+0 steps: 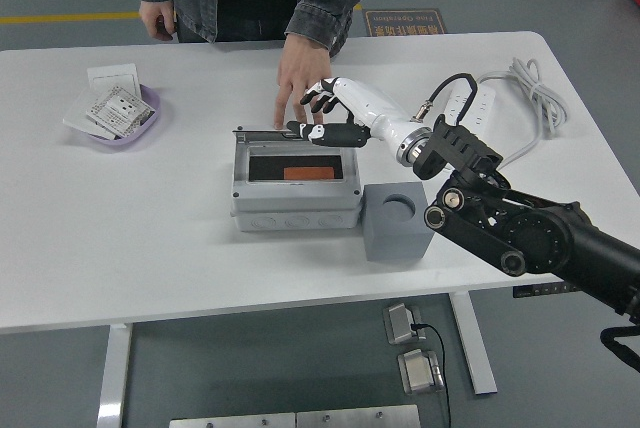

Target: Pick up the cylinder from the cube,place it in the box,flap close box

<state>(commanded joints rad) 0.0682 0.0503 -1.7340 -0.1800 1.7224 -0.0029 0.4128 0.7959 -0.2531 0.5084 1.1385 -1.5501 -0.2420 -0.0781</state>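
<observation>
A: What sits on the white table (150, 228)?

B: A grey box (296, 188), lid (290, 134) tipped up on its far edge; inside lies an orange cylinder (308, 173) on the dark floor; just right of the box stands the grey cube (398, 221), its round socket bare.

A: And the right hand (325, 118)?

B: White-shelled, dark fingers (312, 132) loosely spread, touching the lid's top edge, grasping nothing (a person's hand (298, 73) rests on the table right behind it); far left, a purple dish (143, 124) holds small packets (110, 110).
</observation>
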